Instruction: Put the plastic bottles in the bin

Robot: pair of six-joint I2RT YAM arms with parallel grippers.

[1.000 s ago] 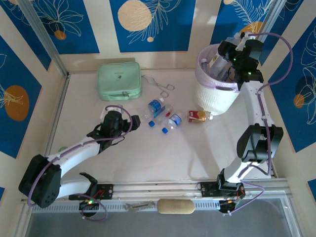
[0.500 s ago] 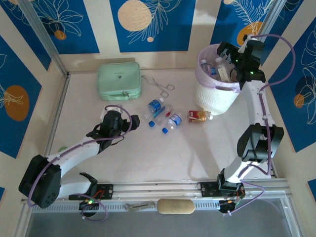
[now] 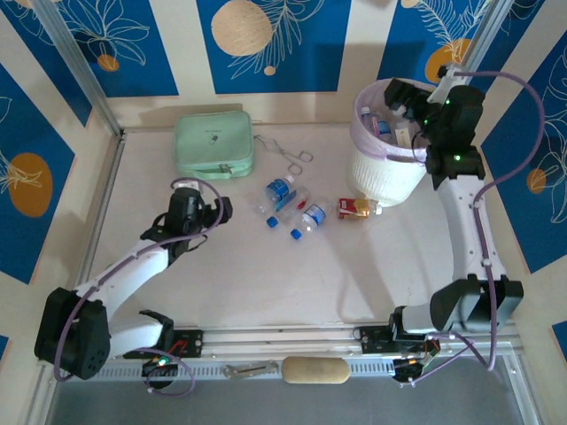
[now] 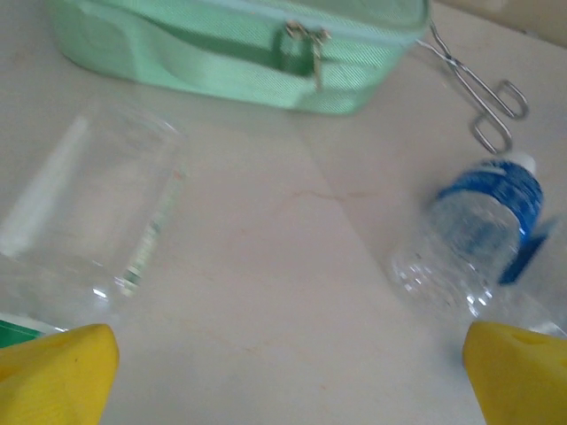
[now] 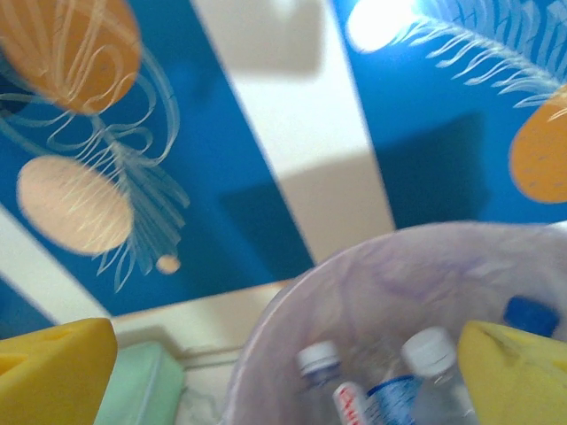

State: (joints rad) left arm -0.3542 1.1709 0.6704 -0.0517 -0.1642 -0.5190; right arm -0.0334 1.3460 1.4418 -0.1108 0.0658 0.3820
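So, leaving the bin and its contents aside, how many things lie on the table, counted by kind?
Plastic bottles: 4 (three clustered in the middle, one clear one nearer the case)
Green zip case: 1
Metal tongs: 1
Amber bottle with red label: 1
Total: 7

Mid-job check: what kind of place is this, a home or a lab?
Probably a staged lab cell: a white table boxed in by blue printed wall panels, both arms bolted to a metal rail, and props such as the bin and loose plastic bottles.
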